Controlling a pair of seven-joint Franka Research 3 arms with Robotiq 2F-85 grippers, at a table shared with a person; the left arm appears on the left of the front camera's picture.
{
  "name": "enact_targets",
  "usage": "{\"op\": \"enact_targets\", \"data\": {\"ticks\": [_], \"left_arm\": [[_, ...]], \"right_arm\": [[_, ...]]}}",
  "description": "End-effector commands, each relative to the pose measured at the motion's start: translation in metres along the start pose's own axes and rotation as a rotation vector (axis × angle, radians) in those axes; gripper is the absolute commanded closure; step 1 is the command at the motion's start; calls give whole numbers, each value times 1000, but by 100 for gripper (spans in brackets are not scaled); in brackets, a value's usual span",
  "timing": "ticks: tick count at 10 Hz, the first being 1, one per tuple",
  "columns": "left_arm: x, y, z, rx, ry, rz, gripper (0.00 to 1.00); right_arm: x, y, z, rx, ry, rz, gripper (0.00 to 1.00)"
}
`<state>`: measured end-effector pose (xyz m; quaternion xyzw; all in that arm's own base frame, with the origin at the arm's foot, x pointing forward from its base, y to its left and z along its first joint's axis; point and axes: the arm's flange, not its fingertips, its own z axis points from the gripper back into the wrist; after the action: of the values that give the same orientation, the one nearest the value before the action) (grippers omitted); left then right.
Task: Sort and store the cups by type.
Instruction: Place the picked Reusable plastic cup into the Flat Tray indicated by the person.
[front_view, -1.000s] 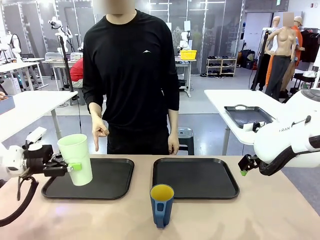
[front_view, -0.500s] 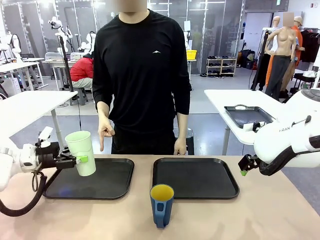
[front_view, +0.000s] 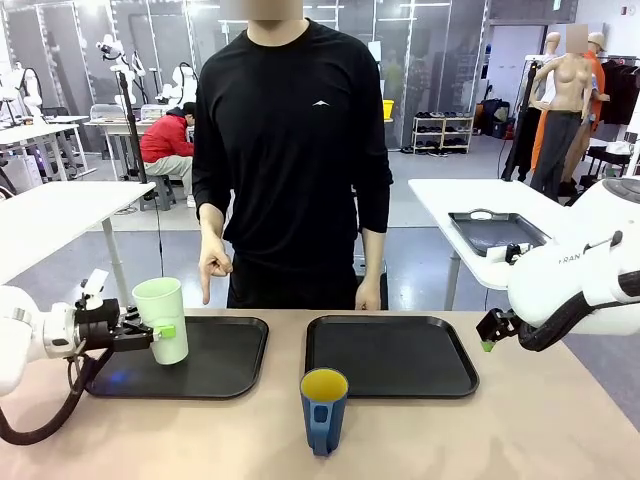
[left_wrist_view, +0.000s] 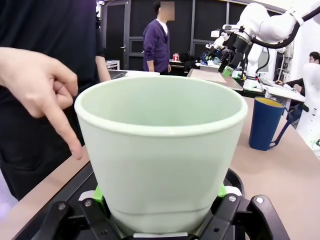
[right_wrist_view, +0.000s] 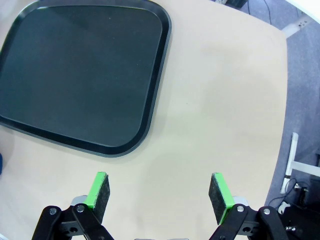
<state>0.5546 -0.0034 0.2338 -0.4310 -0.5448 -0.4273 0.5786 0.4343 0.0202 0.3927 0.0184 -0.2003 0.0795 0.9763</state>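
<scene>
Nearest, by the front edge of the table (front_view: 540, 430): dark blue mug (front_view: 323, 410), upright, yellow inside, handle toward the camera, touched by no claw. Beyond it, side by side: left tray (front_view: 225, 370) and right tray (front_view: 390, 355), both bare. Over the near-left part of the left tray: mint-green tumbler (front_view: 163, 310), mouth up, clamped low on its wall between the green pads of the left gripper (front_view: 160, 333); resting on the tray or just above it, cannot tell. Right gripper (right_wrist_view: 160, 192): pads wide apart, holding nothing, above bare table beside the right tray. Farther off: person's hand (front_view: 213, 268), forefinger pointing down toward the left tray.

Best lowered level until the base sits flat, well inside the rim; only then released, and drawn straight back to avoid tipping.

Counted: two cups, two trays, two grippers, one pointing hand.
</scene>
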Motion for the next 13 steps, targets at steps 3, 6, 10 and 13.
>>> {"op": "enact_targets", "data": {"ticks": [3,6,10,13], "left_arm": [[-21,9,-2,31,-34,-37,14],[-28,10,-2,37,-25,-40,14],[-34,7,2,25,15,-44,0],[-35,7,11,44,21,-39,0]], "right_arm": [[0,-2,-1,4,1,-3,0],[0,-2,-1,4,1,-3,0],[0,-2,-1,4,1,-3,0],[0,-2,-1,4,1,-3,0]]}}
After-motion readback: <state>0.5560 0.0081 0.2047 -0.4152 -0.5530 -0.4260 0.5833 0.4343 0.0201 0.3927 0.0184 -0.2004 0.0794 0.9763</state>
